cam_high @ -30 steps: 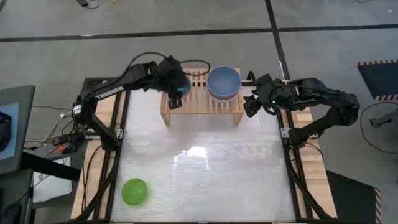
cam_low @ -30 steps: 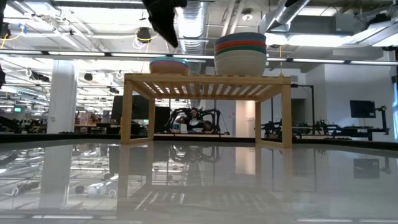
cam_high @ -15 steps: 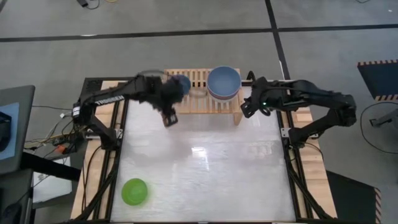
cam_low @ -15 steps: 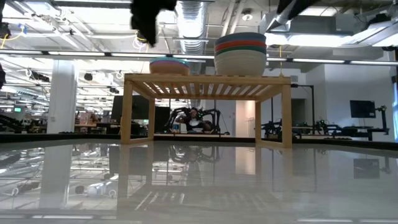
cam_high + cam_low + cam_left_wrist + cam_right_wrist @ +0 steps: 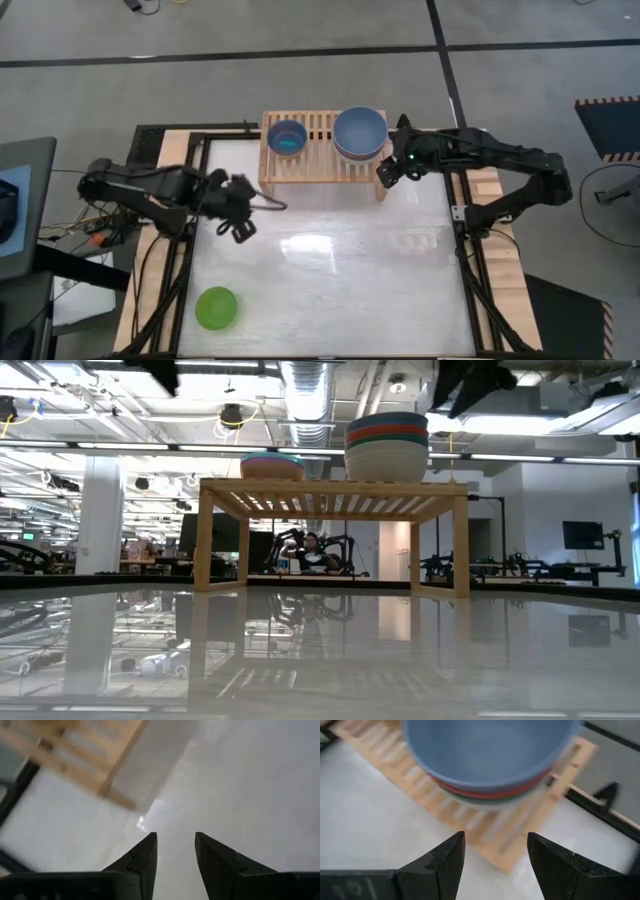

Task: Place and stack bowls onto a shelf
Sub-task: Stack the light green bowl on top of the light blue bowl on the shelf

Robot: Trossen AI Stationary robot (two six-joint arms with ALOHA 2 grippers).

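Note:
The light-wood shelf (image 5: 325, 160) stands at the table's far edge. On its right part stands a stack of large bowls with a blue bowl (image 5: 360, 131) on top, which also shows in the low view (image 5: 386, 445). On its left part sits a smaller stack with a cyan bowl (image 5: 287, 138) on top. A lime green bowl (image 5: 216, 307) rests on the table near the left front corner. My left gripper (image 5: 243, 224) is open and empty over the table, left of the shelf and nearer the front. My right gripper (image 5: 384, 174) is open and empty at the shelf's right end.
The white tabletop (image 5: 340, 270) lies open between the shelf and the lime green bowl. Black frame rails (image 5: 470, 270) run along the table's sides. The room beyond shows in the low view behind the shelf (image 5: 333, 495).
My left gripper has left the shelf's left part, going toward the table's left and near edges, and has uncovered the small stack. My right gripper has come down at the shelf's right end. The bowls have stayed in place.

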